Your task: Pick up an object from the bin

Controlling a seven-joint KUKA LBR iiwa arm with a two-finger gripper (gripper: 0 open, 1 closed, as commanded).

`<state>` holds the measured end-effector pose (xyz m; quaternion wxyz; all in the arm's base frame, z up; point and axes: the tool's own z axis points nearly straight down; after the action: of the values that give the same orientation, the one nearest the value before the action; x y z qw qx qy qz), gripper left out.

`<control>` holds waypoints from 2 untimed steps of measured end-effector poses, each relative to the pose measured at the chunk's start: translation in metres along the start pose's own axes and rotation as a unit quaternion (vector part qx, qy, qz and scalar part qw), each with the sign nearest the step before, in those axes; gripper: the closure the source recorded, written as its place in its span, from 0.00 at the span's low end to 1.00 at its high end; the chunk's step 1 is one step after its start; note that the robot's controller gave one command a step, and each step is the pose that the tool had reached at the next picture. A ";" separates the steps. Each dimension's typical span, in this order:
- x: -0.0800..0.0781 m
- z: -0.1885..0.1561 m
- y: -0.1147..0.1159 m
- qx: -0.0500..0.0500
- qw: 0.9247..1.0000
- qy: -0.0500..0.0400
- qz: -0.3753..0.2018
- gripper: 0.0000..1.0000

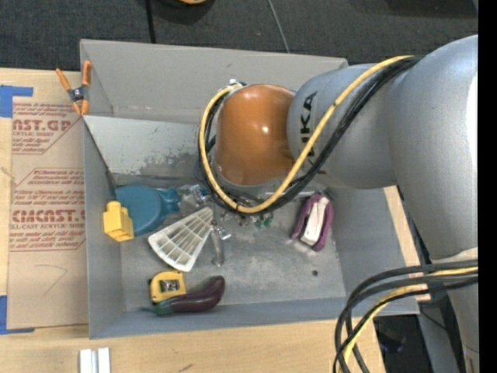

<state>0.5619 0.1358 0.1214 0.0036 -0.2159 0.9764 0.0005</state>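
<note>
White ribbed fan [182,238] just beside hand [220,238], at 8 o'clock; teal scoop [147,204] near: grab may snag both. Hand's opening: cannot tell.

The bin [326,274] is matt grey metal, its floor scuffed and scratched pale. The arm [388,123] has a smooth, satin silver shell; its orange cover [252,134] is glossy, with a bright highlight. The aubergine [194,295] looks like shiny plastic, the white grille [182,237] like matt plastic, the teal piece [147,203] smooth and dull.
</note>
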 end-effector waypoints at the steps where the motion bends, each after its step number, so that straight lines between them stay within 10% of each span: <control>1: -0.011 0.039 0.012 -0.001 0.999 0.002 -0.054 0.00; 2: -0.004 0.052 0.008 0.000 0.993 0.000 -0.114 1.00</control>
<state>0.5628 0.1453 0.0695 0.0040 -0.3261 0.9453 0.0004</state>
